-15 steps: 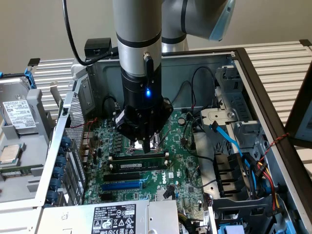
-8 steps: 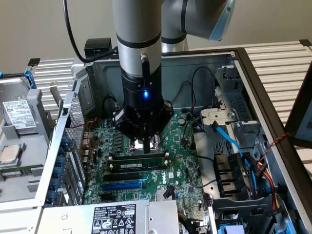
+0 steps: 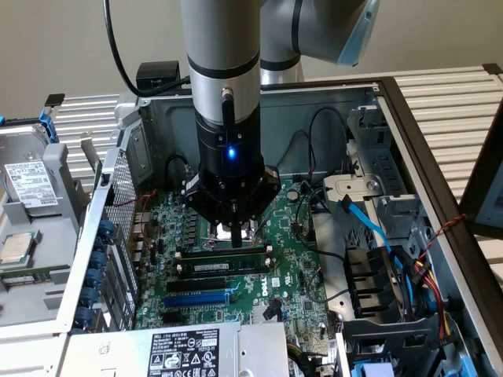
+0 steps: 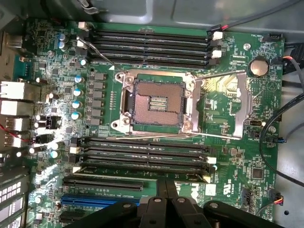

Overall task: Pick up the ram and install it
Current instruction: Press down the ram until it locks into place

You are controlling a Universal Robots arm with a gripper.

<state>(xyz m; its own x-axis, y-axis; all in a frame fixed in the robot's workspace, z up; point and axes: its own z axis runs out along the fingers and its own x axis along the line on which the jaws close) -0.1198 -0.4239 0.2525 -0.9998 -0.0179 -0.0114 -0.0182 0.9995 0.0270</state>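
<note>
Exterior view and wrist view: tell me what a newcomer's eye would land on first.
The big grey robot arm plunges into the open computer case, ending just above the green motherboard and its black memory slots. On the wrist view the open processor socket sits mid-board, with its metal frame swung open beside it. A blue expansion slot lies beside the memory slots.

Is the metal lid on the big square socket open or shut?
Open. The metal lid is flipped aside, and the square socket lies uncovered.
</note>
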